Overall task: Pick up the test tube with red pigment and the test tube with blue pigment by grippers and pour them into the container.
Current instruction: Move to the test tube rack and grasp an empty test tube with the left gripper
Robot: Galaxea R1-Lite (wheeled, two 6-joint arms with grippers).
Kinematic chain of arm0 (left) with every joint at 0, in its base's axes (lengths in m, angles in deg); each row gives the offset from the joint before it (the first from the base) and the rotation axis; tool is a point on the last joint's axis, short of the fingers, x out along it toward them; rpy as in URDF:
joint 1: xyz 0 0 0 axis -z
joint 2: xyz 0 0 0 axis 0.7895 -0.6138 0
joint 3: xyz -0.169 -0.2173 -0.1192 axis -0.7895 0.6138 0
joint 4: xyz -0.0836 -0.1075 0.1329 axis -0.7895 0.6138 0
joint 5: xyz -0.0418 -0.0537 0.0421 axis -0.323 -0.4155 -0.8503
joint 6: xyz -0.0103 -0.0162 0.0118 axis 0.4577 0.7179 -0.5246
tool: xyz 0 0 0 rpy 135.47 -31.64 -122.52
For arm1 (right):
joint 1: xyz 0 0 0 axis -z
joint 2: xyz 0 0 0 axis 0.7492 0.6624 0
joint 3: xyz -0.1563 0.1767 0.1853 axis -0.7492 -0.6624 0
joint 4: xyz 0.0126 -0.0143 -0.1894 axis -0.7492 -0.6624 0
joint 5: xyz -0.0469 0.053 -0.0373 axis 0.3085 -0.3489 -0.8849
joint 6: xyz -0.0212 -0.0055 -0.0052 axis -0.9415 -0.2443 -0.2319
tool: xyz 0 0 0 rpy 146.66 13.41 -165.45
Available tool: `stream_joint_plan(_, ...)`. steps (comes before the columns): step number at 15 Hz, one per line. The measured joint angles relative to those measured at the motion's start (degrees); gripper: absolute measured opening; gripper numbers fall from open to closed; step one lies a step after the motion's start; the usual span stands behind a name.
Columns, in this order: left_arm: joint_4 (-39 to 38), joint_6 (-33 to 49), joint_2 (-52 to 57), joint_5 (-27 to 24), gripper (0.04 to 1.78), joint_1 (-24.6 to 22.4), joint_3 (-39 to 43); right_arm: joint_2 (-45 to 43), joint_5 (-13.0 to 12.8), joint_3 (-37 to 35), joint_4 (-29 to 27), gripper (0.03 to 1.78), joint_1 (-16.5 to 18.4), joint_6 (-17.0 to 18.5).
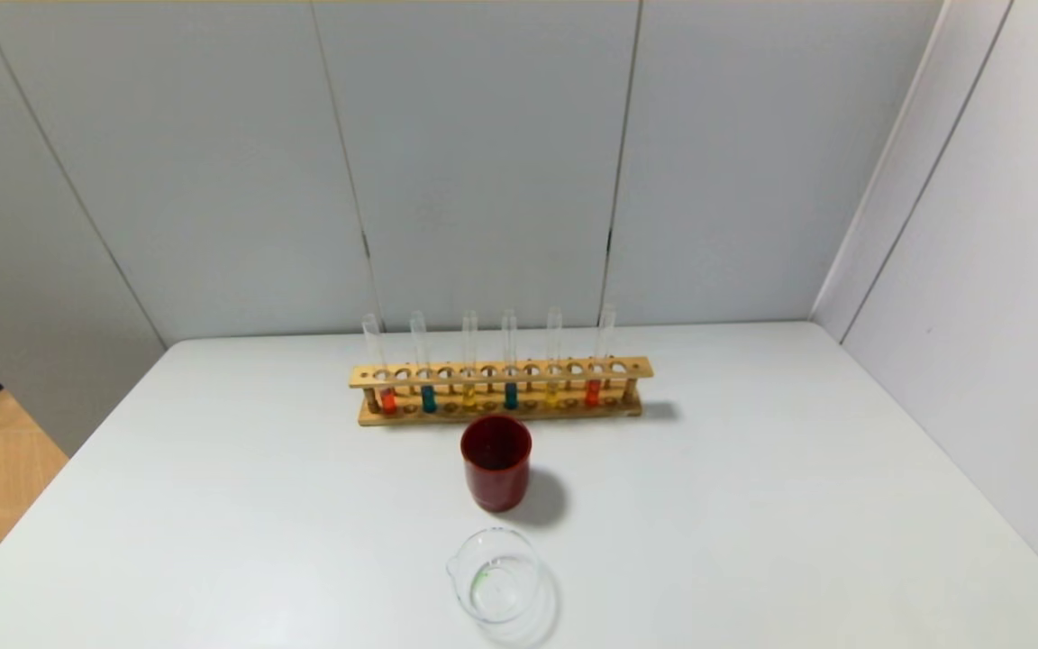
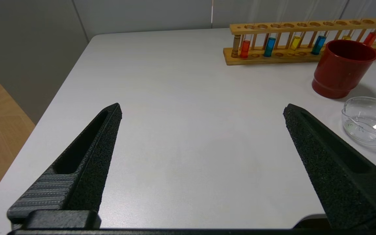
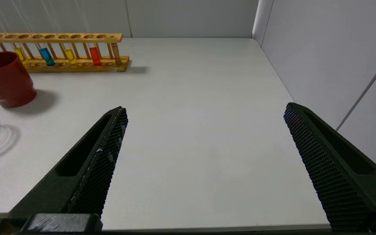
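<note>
Gaping: left gripper [image 2: 201, 111], right gripper [image 3: 204, 109] (knurled black wedges) | wooden rack [image 1: 501, 390] upright

A pale wooden rack [image 1: 501, 390] on the white tabletop [image 1: 753, 505] holds clear tubes whose liquids run, left to right, orange-red [image 1: 387, 400], teal-blue [image 1: 428, 398], yellow [image 1: 469, 397], teal-blue [image 1: 510, 396], yellow [image 1: 551, 395], orange-red [image 1: 592, 392]. Nearer stand a dark red cup [image 1: 496, 462] and a clear beaker [image 1: 494, 576] with faint green markings. Both grippers' fingers [image 2: 90, 163] [image 3: 93, 166] are black with textured faces.
</note>
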Motion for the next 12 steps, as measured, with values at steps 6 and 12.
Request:
stream_joint_plan(6, 0.1, 0.2, 0.0, 0.0, 1.75, 0.0, 0.0, 0.0, 0.0, 0.0, 0.0, 1.75, 0.0, 0.0)
stream_joint_plan(12, -0.5, -2.3, 0.0, -1.5, 1.75, 0.0, -1.4, 0.0, 0.0, 0.0, 0.0, 1.75, 0.0, 0.0)
